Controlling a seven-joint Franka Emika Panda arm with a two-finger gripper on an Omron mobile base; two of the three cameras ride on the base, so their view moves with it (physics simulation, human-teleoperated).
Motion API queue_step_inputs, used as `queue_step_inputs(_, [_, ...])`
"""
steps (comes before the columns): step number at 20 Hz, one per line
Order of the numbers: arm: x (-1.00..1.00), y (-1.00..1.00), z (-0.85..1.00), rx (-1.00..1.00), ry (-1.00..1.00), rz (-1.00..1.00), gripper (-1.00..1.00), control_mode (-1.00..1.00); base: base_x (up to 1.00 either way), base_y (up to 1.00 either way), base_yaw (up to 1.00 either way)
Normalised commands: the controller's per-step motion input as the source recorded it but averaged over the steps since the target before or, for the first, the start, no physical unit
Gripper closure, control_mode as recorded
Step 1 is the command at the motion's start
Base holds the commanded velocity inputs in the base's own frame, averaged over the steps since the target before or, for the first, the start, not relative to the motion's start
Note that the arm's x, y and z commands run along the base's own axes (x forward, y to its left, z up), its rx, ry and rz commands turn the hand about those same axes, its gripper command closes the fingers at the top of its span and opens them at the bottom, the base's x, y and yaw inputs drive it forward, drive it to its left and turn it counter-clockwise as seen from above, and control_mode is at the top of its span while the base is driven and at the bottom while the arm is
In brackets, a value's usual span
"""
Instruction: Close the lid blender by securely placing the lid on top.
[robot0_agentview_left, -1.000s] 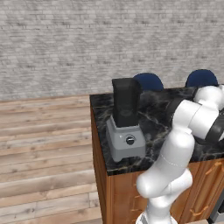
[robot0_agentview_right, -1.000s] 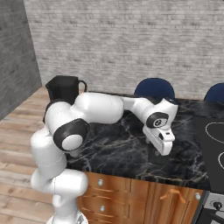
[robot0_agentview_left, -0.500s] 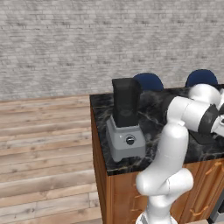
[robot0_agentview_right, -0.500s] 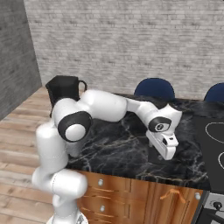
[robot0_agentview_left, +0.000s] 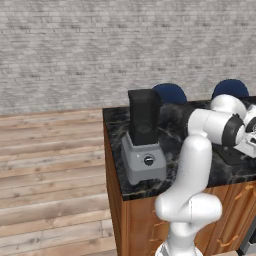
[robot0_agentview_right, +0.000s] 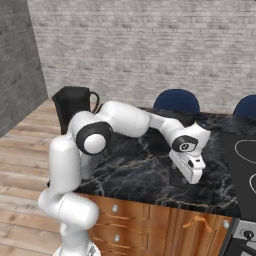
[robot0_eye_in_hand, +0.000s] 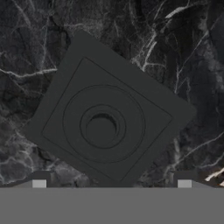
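- arm has swung further right + down vs a sec ago; gripper now low over the counter, near the cooktop side
- lid flat on the marble, right under the hand, sitting skewed to the finger line in hand view
- jaws fully apart, nothing held, fingertips not yet touching lid
- blender at counter's left end, well apart from lid, jar top uncovered
- judgement: approach nearly done; next = descend, maybe correct yaw, pinch. Carry to blender all remains
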Motion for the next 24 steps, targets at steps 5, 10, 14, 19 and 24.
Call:
queue_step_inputs(5, [0.23,-0.04,-0.15,0.00,0.00,0.00,-1.00,-1.00,0.00,0.00,0.00])
queue_step_inputs(10, [0.18,-0.05,-0.14,0.00,0.00,0.00,-1.00,-1.00,0.00,0.00,0.00])
queue_step_inputs(14, [0.01,-0.05,-0.12,0.00,-0.01,0.02,-1.00,-1.00,0.00,0.00,0.00])
queue_step_inputs(19, [0.00,0.00,-0.19,0.00,0.00,0.07,-1.00,-1.00,0.00,0.00,0.00])
queue_step_inputs(24, [0.00,-0.02,-0.26,0.00,0.00,0.05,-1.00,-1.00,0.00,0.00,0.00])
